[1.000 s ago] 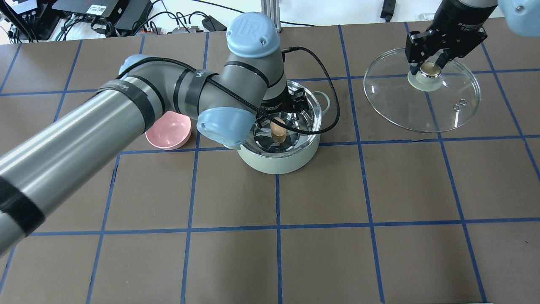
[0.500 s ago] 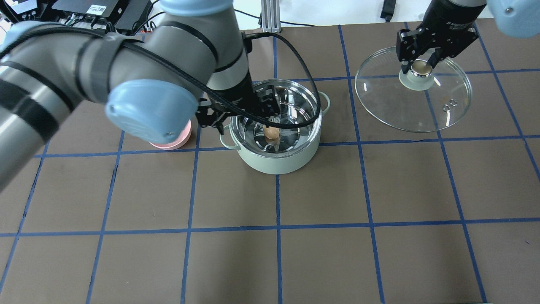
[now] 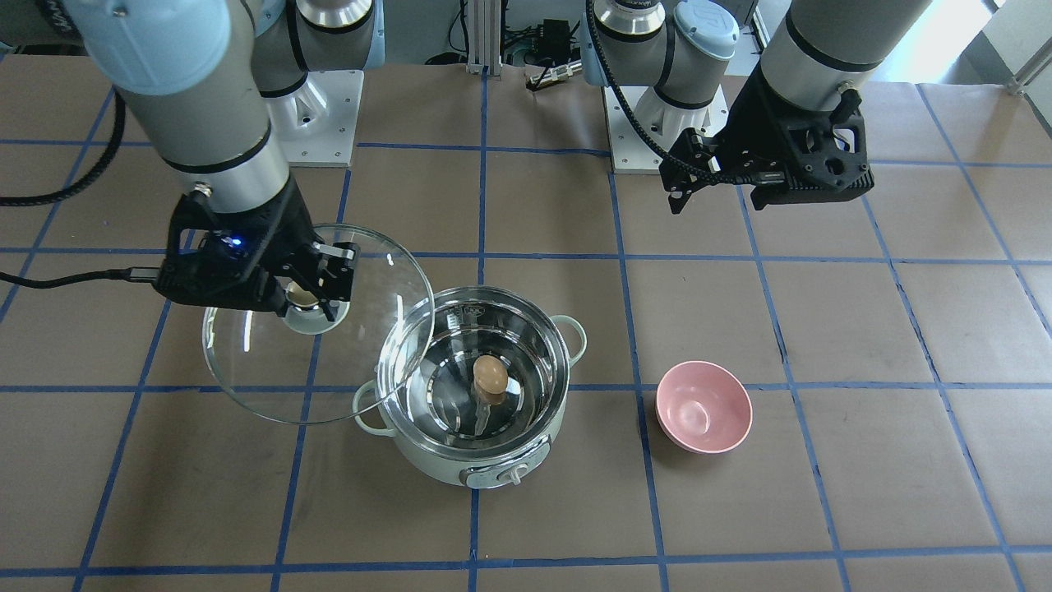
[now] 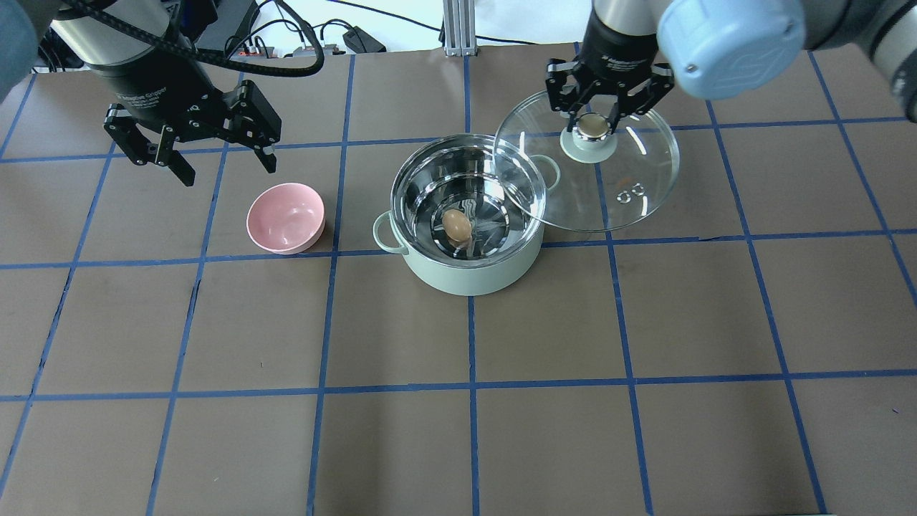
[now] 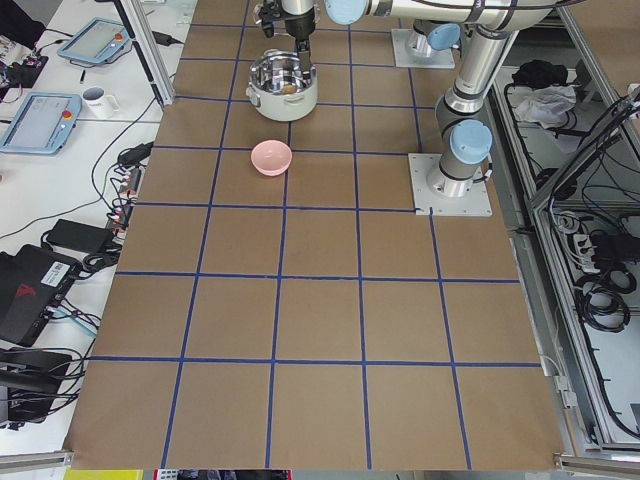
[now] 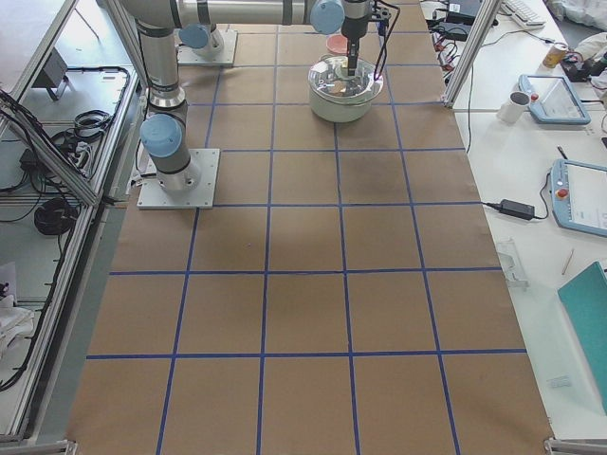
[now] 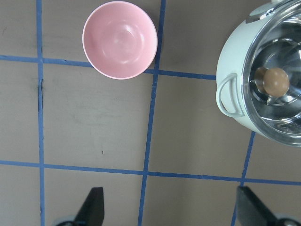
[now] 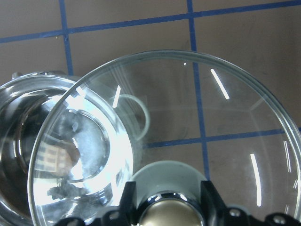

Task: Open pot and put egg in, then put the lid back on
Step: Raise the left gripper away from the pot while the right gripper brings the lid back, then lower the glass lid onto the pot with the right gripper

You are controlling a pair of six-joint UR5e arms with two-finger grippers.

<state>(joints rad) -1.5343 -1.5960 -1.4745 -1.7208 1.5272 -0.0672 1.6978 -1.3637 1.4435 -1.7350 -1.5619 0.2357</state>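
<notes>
One step left | egg (image 4: 456, 225) sits inside pot (image 4: 469, 276) | your right gripper (image 4: 593, 127) clamps lid (image 4: 630, 193) at its centre, edge overhanging the rim | pot's centre lies toward robot's left of lid | left gripper (image 4: 228, 169) spread, empty, well apart.

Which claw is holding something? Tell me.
The right claw, shut on the lid by its knob. The left claw hangs open and empty, off to the side of the pot.

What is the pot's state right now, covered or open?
Open. The lid hangs from the right gripper beside the pot, overlapping only one edge of its rim; the egg lies uncovered inside.
</notes>
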